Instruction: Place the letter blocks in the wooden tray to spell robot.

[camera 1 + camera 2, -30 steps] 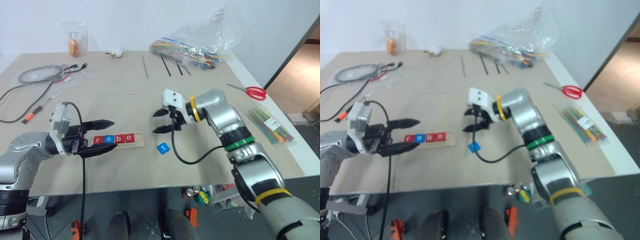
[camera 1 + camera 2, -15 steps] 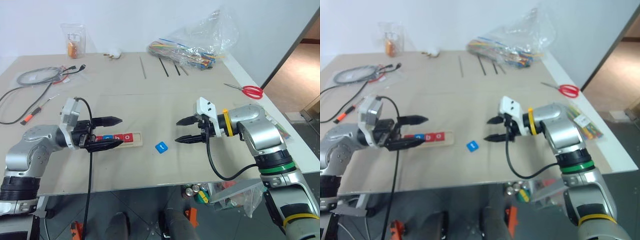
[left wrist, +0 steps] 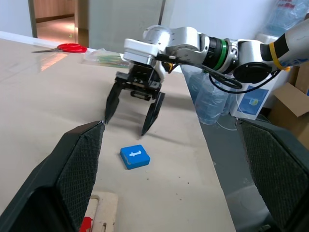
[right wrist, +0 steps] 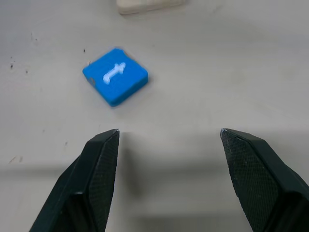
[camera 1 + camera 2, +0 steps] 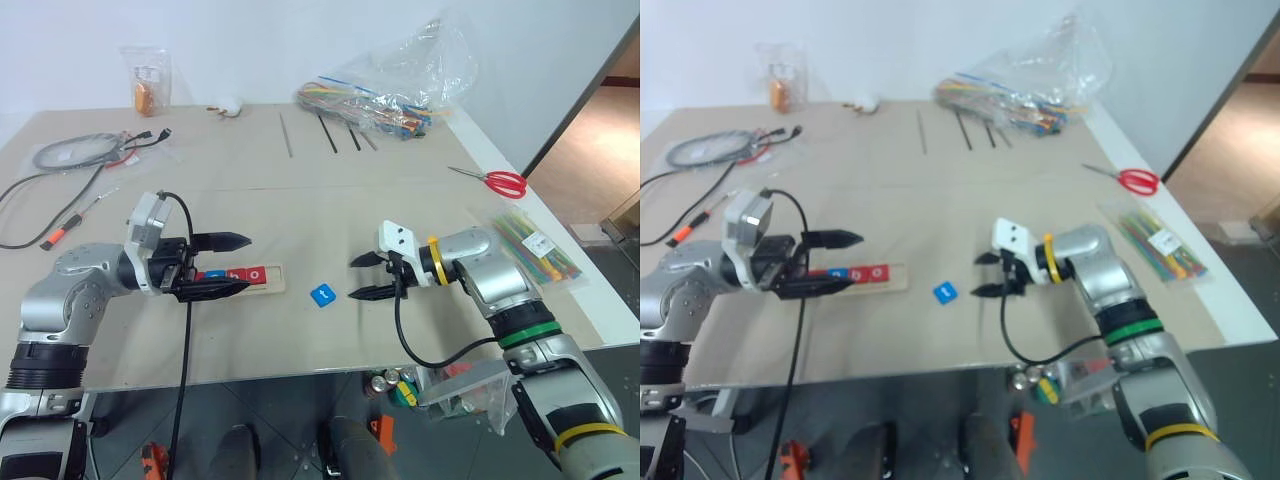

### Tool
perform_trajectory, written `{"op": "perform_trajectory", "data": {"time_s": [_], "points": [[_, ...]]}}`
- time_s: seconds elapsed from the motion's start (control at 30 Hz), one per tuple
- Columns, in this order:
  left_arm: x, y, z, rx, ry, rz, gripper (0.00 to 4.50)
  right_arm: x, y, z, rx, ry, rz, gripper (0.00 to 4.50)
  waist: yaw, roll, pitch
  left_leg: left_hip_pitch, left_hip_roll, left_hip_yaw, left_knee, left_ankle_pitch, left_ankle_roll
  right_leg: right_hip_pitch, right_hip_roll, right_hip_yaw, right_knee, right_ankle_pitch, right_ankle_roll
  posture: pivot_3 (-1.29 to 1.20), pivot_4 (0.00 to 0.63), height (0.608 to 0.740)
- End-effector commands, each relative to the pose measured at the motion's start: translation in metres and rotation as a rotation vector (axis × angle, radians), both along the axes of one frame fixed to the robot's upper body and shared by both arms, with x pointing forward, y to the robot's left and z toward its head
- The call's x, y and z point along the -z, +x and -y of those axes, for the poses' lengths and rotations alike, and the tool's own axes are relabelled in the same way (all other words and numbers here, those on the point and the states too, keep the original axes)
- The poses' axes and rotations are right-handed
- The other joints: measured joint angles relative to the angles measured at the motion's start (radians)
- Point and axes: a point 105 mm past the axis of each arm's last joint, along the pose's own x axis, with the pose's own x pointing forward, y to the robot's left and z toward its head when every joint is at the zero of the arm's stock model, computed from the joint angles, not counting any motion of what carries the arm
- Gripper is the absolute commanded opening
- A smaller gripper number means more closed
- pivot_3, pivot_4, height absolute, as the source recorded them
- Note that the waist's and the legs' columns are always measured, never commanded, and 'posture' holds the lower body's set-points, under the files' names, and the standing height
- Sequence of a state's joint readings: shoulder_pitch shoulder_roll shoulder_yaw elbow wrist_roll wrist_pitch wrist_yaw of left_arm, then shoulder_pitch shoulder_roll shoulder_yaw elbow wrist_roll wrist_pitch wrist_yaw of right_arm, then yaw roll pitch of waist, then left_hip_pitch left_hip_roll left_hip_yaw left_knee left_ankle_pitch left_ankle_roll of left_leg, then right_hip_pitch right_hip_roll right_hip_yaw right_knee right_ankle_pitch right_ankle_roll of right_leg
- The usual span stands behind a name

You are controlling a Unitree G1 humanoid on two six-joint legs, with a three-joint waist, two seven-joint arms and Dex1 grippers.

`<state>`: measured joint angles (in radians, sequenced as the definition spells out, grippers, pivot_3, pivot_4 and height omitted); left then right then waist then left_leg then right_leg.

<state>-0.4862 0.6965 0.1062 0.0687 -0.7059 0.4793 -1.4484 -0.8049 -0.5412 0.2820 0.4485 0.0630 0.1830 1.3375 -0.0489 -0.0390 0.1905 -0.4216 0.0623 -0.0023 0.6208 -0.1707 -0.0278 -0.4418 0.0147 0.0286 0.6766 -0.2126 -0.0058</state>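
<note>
The wooden tray point(image 5: 277, 279) lies on the table's front left and holds a row of red and blue letter blocks point(image 5: 258, 272). My left gripper point(image 5: 246, 263) hovers open over that row, pointing right, and its lower finger hides part of it. A blue letter block point(image 5: 322, 295) marked "t" lies flat on the table just right of the tray's end, also seen in the right wrist view point(image 4: 115, 75). My right gripper point(image 5: 351, 279) is open and empty, low over the table. It points left at the blue block, a short gap away, fingers point(image 4: 99, 164) apart from it.
Red scissors point(image 5: 503, 183) and a packet of coloured sticks point(image 5: 540, 248) lie at the right edge. A plastic bag of coloured items point(image 5: 385, 100) and thin rods point(image 5: 330, 132) sit at the back. Cables point(image 5: 80, 150) and a screwdriver point(image 5: 68, 227) lie at the left.
My right gripper has drawn back to the right of the blue block and sunk toward the table, still open. The left gripper has stayed over the tray.
</note>
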Motion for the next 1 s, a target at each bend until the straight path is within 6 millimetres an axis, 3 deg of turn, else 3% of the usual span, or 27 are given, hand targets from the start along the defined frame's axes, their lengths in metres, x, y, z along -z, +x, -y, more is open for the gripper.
{"op": "perform_trajectory", "data": {"time_s": [0.03, 0.27, 0.37, 0.67, 1.0], "points": [[-0.007, -0.002, -0.001, 0.005, 0.019, 0.032, 4.50, -0.010, 0.000, -0.011, -0.083, -0.005, 0.041, 3.45, 0.001, 0.000, 0.000, 0.000, 0.000, 0.000, 0.000, 0.000, 0.000, 0.000, 0.000, 0.000, 0.000, 0.000, 0.000, 0.00, 0.150, 0.740], [-0.009, -0.006, -0.009, -0.016, 0.034, 0.027, 4.50, -0.004, -0.017, -0.019, -0.238, -0.044, -0.010, 3.45, 0.002, 0.000, 0.000, 0.000, 0.000, 0.000, 0.000, 0.000, 0.000, 0.000, 0.000, 0.000, 0.000, 0.000, 0.000, 0.00, 0.150, 0.740], [-0.010, -0.008, -0.011, -0.030, 0.041, 0.025, 4.50, -0.001, -0.013, -0.018, -0.231, -0.051, -0.002, 3.45, 0.001, 0.000, 0.000, 0.000, 0.000, 0.000, 0.000, 0.000, 0.000, 0.000, 0.000, 0.000, 0.000, 0.000, 0.000, 0.00, 0.150, 0.740], [-0.012, -0.016, -0.018, -0.066, 0.056, 0.015, 4.50, -0.001, -0.007, -0.042, -0.247, 0.010, -0.004, 3.45, 0.001, 0.000, 0.000, 0.001, 0.000, 0.000, 0.000, 0.000, 0.000, 0.000, 0.000, 0.000, 0.001, -0.001, -0.001, 0.00, 0.150, 0.740], [-0.013, -0.018, -0.020, -0.086, 0.056, 0.017, 4.50, 0.006, -0.011, -0.032, -0.263, -0.026, -0.036, 3.45, 0.002, 0.000, 0.000, 0.000, 0.000, 0.000, 0.001, 0.000, 0.000, 0.000, -0.001, 0.000, 0.001, 0.000, 0.000, 0.00, 0.150, 0.740]]}}
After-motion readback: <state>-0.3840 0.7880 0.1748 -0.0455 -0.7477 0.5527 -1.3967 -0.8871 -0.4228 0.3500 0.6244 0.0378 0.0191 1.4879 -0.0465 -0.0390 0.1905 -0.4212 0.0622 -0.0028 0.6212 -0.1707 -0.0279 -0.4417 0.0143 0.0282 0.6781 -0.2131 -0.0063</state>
